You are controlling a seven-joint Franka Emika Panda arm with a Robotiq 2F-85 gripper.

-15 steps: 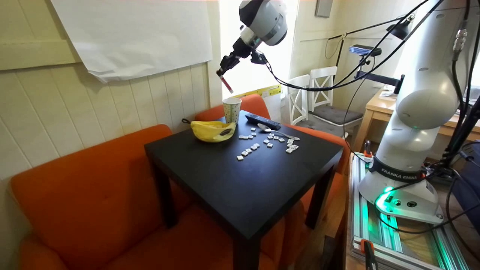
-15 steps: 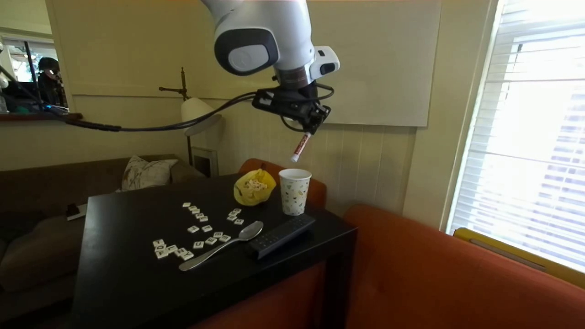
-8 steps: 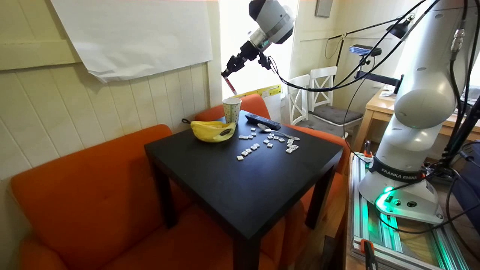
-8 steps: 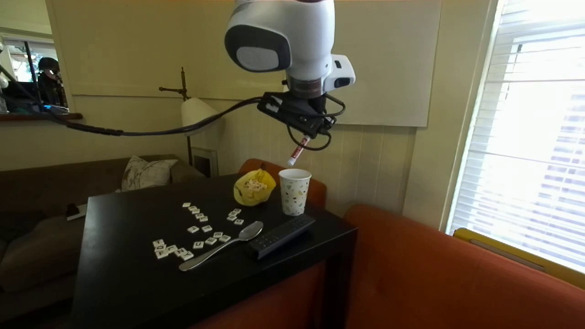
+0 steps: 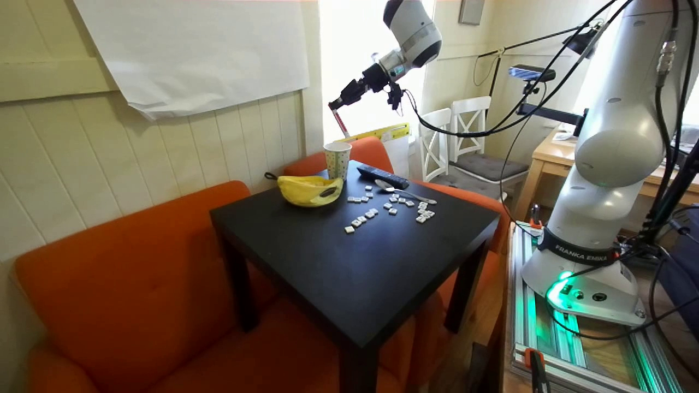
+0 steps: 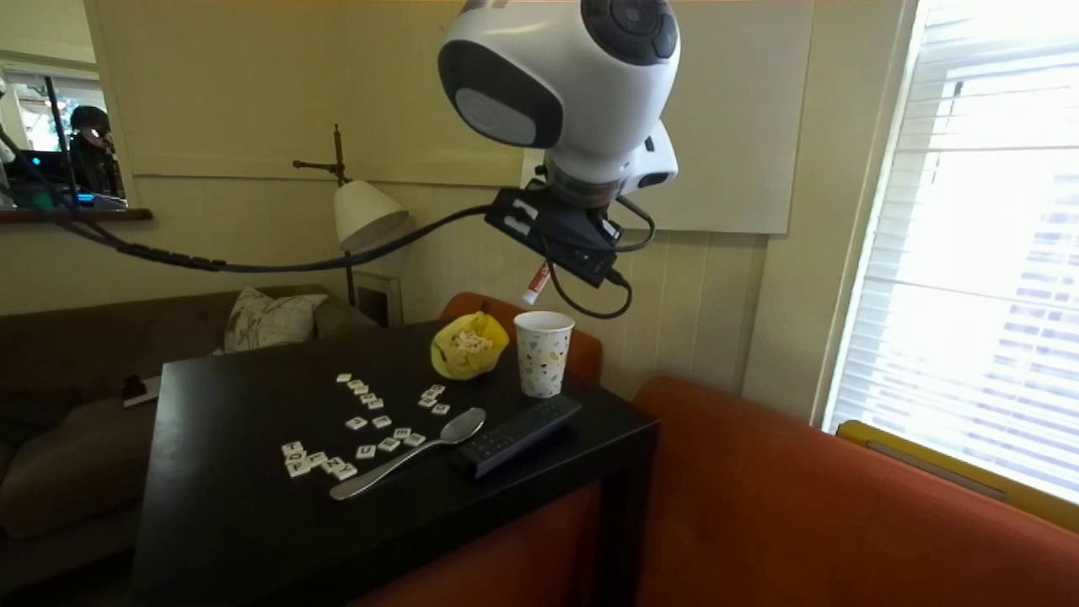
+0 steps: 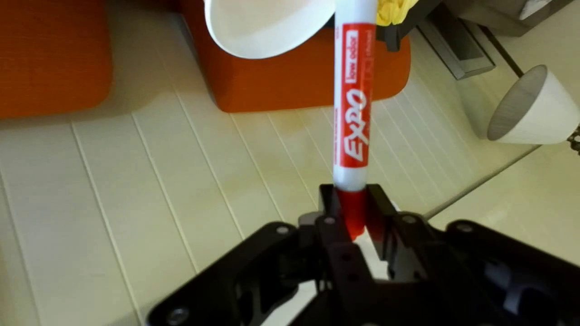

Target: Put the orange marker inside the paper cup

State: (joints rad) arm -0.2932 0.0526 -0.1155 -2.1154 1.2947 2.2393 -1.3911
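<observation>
Tool clamped on the marker, red end held; white end slants down just above rim level of the paper cup, air between. In an exterior view, cup upright near far corner of the worktop, banana-shaped bowl along far-left edge, remote along far-right. Worktop runs on, dark, from letter tiles to near corner.

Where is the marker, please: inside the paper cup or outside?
Outside: the jaws grip the marker, its free end clear of the paper cup in both exterior views.
</observation>
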